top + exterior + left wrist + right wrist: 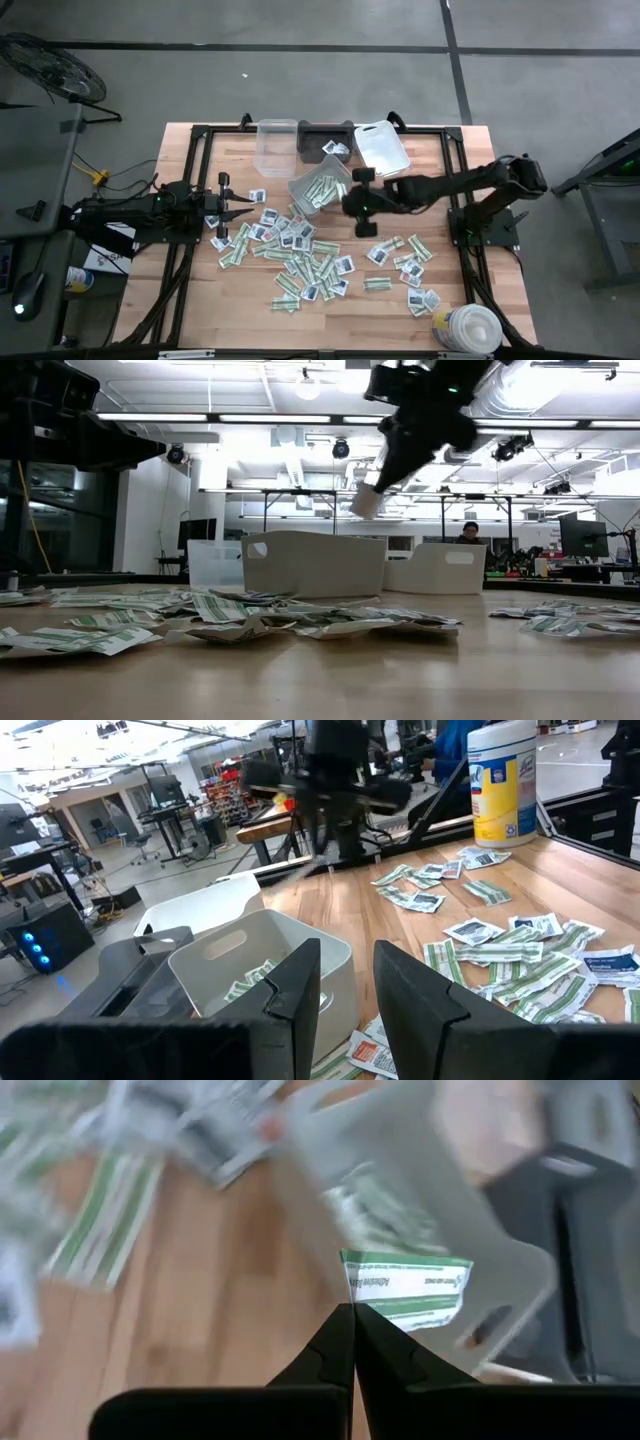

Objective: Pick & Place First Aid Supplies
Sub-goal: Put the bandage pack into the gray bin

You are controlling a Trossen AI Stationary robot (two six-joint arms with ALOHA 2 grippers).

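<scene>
First aid supplies point(300, 262), small flat green-and-white strips and squarish white packets, lie scattered over the wooden table. More strips lie in a tilted grey bin point(318, 187). My right gripper point(353, 1312) hangs above the table beside that bin, shut on one green-and-white strip packet point(405, 1288). The low view shows this gripper point(368, 498) high over the pile. At the table's left side my left gripper point(345, 985) points level toward the bin, open, with nothing between its fingers. My right gripper pinches the strip packet by one end point(362, 1292), between the two fingertips. The fingers slant down from the table's right side. The packet is lifted clear of the table and sticks out beyond the fingertips, over the grey bin's rim.
A clear bin point(277, 143), a dark bin point(327, 140) and a white bin point(382, 147) stand along the far edge. A big round white tub point(468, 328) stands at the near right corner. A person point(470, 532) sits in the room beyond the table.
</scene>
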